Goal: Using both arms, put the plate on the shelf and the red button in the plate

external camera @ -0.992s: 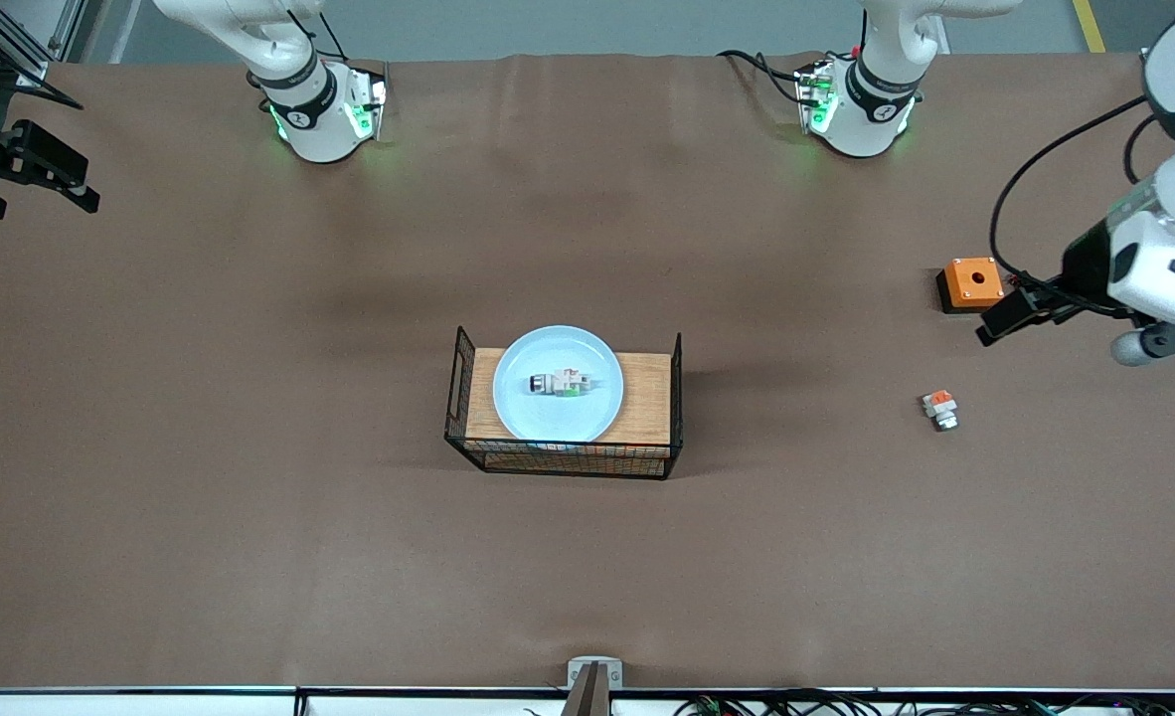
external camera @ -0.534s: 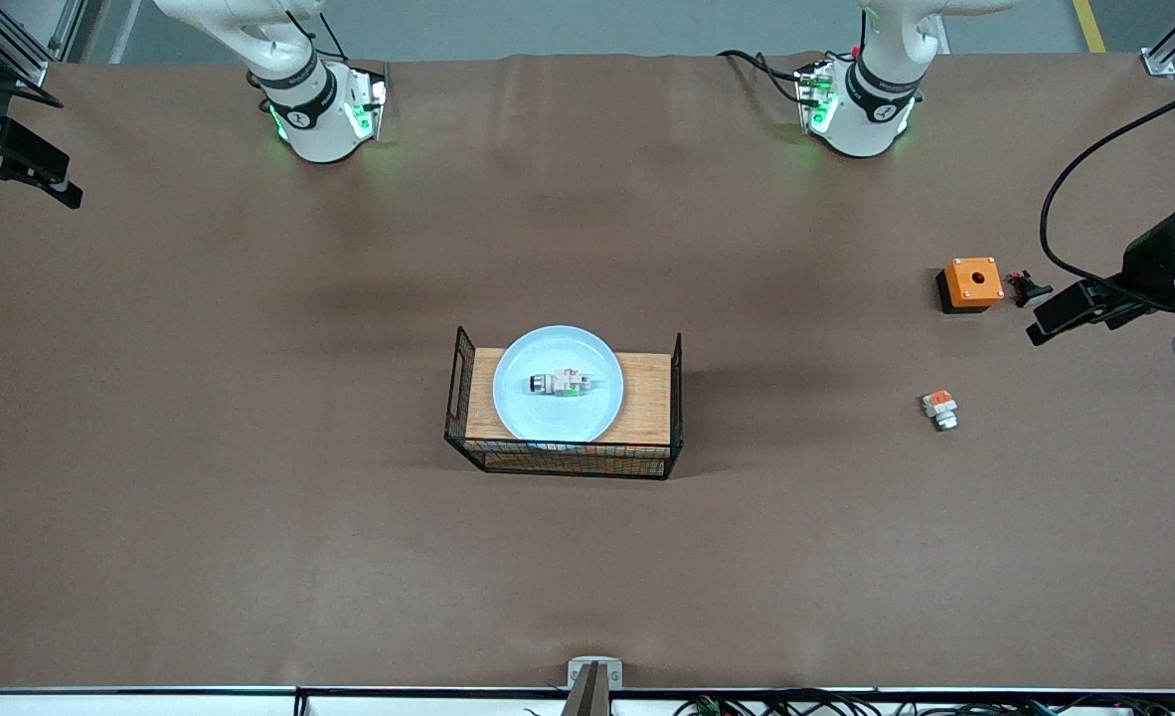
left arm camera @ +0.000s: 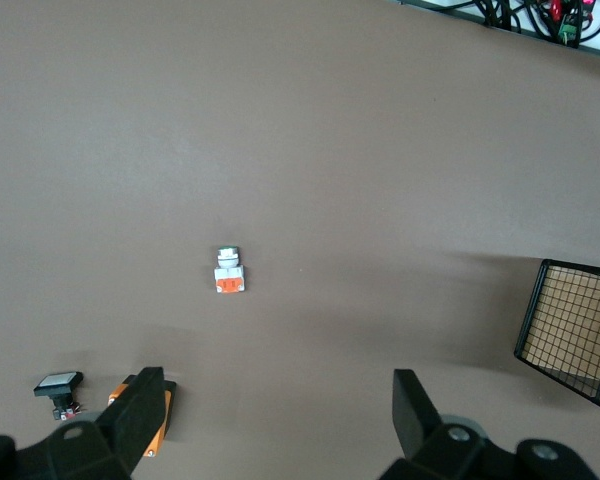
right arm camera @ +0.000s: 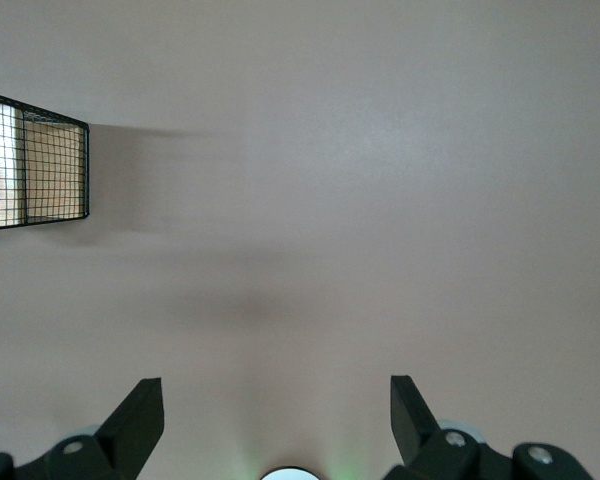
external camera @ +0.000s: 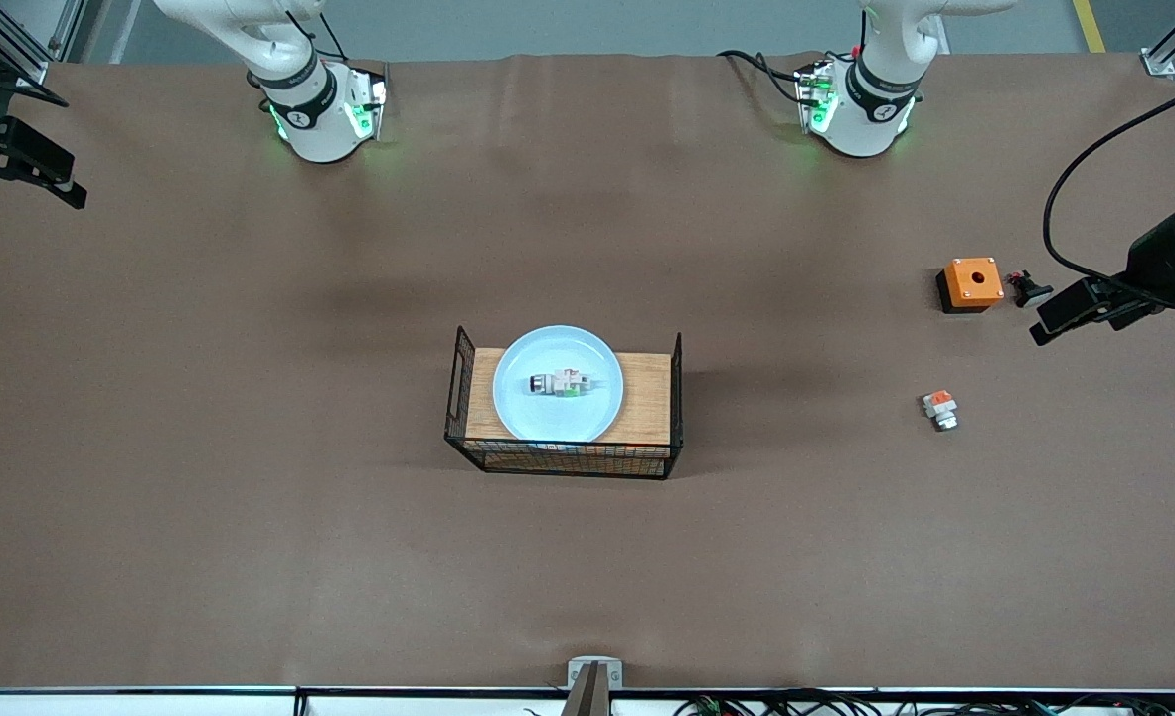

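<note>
The pale blue plate (external camera: 558,408) lies on a wooden board in a black wire basket (external camera: 568,460) at the table's middle. The red button (external camera: 559,383), a small white-grey piece with a green patch, lies on its side in the middle of the plate. My left gripper (external camera: 1073,311) is open and empty, over bare table at the left arm's end, beside the orange box; its wrist view shows both jaws wide apart (left arm camera: 277,415). My right gripper (external camera: 23,164) is open and empty at the right arm's end of the table, jaws wide apart (right arm camera: 276,415).
An orange square box with a hole (external camera: 971,282) (left arm camera: 152,415), a small black part (external camera: 1028,289) (left arm camera: 58,385) and a tiny white piece with an orange block (external camera: 940,409) (left arm camera: 229,271) lie near my left gripper. The basket's corner shows in both wrist views (left arm camera: 575,335) (right arm camera: 35,172).
My left gripper has moved away from the orange box toward the left arm's end of the table, uncovering the small black part. My right gripper shifted slightly. Plate and button have not moved.
</note>
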### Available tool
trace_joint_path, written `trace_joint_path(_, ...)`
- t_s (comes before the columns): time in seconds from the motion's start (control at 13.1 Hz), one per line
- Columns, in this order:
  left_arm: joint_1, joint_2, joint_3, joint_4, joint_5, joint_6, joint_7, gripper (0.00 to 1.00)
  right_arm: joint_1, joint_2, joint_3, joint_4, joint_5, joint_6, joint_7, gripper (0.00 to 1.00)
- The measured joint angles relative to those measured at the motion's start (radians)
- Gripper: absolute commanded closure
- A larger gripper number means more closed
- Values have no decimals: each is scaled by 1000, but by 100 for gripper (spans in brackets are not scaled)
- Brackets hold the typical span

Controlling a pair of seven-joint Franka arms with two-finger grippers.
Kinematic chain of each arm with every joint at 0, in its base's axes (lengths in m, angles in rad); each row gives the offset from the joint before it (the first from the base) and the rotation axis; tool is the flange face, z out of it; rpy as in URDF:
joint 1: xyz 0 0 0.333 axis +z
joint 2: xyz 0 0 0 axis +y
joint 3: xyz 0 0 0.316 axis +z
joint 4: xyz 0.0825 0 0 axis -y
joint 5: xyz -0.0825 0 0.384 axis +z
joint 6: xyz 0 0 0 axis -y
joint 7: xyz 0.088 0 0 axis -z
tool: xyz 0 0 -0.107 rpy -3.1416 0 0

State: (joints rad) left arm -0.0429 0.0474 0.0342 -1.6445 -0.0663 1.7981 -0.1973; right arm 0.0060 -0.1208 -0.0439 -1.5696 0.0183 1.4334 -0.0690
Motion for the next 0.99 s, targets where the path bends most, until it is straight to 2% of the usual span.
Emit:
trace_joint_path(0.46, 2, -6, -4, 18, 0, -2, 0, 0, 0, 0, 0, 0, -2, 0, 0, 0)
trace_joint_path(0.99, 2, -72, -9, -4, 0, -76, 0, 0, 0, 0, -1, 0, -2, 4, 0, 0)
